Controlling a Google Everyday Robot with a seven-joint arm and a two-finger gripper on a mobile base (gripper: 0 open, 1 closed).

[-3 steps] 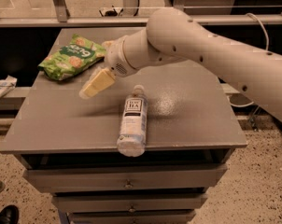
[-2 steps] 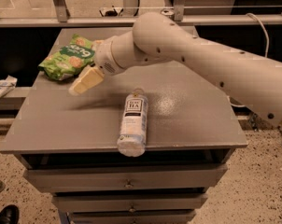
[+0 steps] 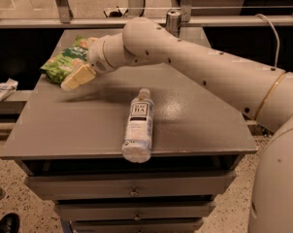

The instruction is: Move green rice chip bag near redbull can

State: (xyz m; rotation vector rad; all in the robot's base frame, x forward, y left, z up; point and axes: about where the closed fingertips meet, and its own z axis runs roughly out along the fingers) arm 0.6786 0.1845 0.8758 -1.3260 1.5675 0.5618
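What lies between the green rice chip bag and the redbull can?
The robot's arm crosses that stretch in the camera view, hiding the table beneath. The tool is beside the green rice chip bag; the redbull can stands behind the arm.

Cream tool [image 3: 74, 80] by green bag [image 3: 60, 65] (pale patches); grey table [image 3: 78, 130].

Right side of green rice chip bag [image 3: 63, 64] behind gripper [image 3: 73, 80] at far left; lower redbull can [image 3: 173, 19] behind arm [image 3: 209, 74].
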